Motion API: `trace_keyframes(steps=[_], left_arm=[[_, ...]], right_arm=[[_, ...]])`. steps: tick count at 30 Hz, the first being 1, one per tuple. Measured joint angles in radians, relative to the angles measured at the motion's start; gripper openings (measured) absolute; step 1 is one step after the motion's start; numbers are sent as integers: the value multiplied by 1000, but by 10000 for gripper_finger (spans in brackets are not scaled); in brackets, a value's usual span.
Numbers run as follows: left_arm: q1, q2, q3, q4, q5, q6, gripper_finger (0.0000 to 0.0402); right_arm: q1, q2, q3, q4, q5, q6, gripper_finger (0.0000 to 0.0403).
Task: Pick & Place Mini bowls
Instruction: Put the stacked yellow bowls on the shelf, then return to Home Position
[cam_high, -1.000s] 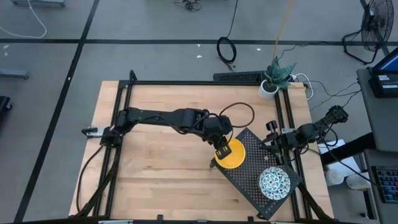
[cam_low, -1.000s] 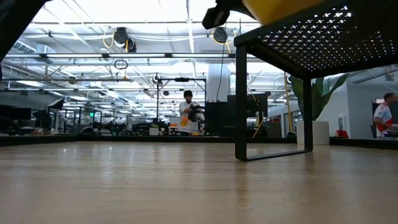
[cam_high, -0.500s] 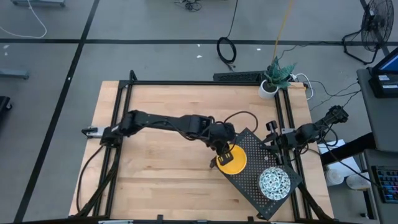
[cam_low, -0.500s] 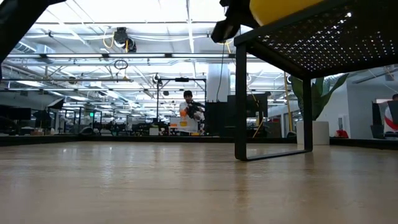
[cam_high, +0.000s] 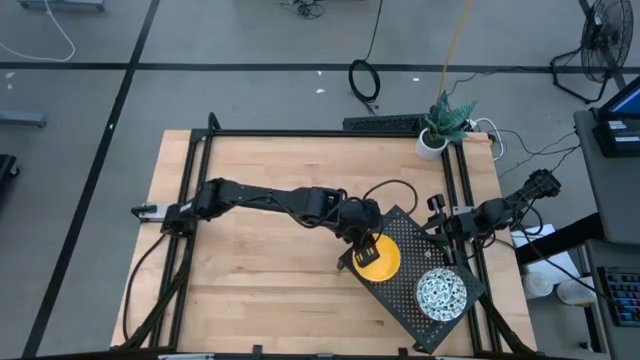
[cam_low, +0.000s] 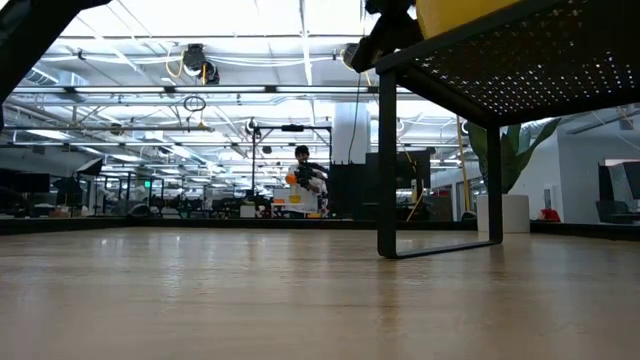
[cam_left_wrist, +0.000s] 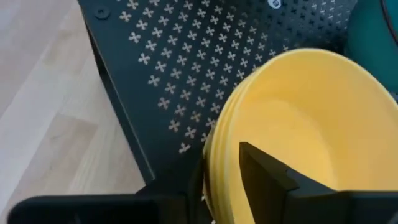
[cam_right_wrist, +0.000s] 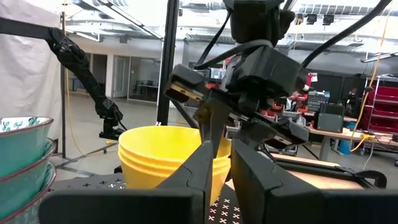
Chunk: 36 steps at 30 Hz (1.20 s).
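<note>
- Yellow rim sits between the fingers of the left gripper (cam_high: 364, 252): in the left wrist view one dark finger (cam_left_wrist: 273, 177) lies inside the top bowl and the other is outside the wall, but whether they pinch the rim or have let go I cannot tell.
- The yellow bowls (cam_high: 378, 257) are a nested stack of three, standing on the black perforated stand (cam_high: 405, 290), near the stand's corner closest to the left arm; the right wrist view shows the three rims one above the other (cam_right_wrist: 163, 154).
- In the low view the yellow stack (cam_low: 470, 12) shows on top of the stand, whose leg reaches down to the wooden table (cam_low: 250, 300).
- The teal patterned bowls (cam_high: 442, 293) stand on the same stand, well apart from the yellow stack, toward the stand's right end; the right wrist view shows them stacked too (cam_right_wrist: 22, 168).
- The right gripper (cam_right_wrist: 217, 171) waits at the table's right edge, beside the stand, its fingers nearly together on nothing.
- A white plant pot (cam_high: 432, 142) stands at the table's far right corner.
- A person (cam_low: 303, 178) shows far off in the room behind the table.
</note>
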<state>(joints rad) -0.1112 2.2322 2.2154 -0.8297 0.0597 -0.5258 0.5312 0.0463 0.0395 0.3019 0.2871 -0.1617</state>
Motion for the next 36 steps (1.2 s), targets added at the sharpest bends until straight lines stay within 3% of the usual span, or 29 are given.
trace_keyframes(steps=[13,18,23,27,30,33,36], left_arm=[[2,-90,-2,147,93,208,122],[33,-219,-2,80,140,263,124],[76,-398,-1,-122,208,288,123],[36,-547,0,-227,71,343,123],[-75,-650,-43,-240,-83,450,123],[-210,-784,-228,-160,-207,544,124],[-297,-956,-536,62,-289,599,122]], right_arm=[[0,0,0,7,0,2,43],[0,0,0,28,0,3,43],[0,1,80,-27,1,52,43],[0,-8,248,-148,-2,118,43],[0,-11,354,-410,-2,125,43],[0,-30,451,-603,0,169,43],[0,-43,494,-678,-26,208,43]])
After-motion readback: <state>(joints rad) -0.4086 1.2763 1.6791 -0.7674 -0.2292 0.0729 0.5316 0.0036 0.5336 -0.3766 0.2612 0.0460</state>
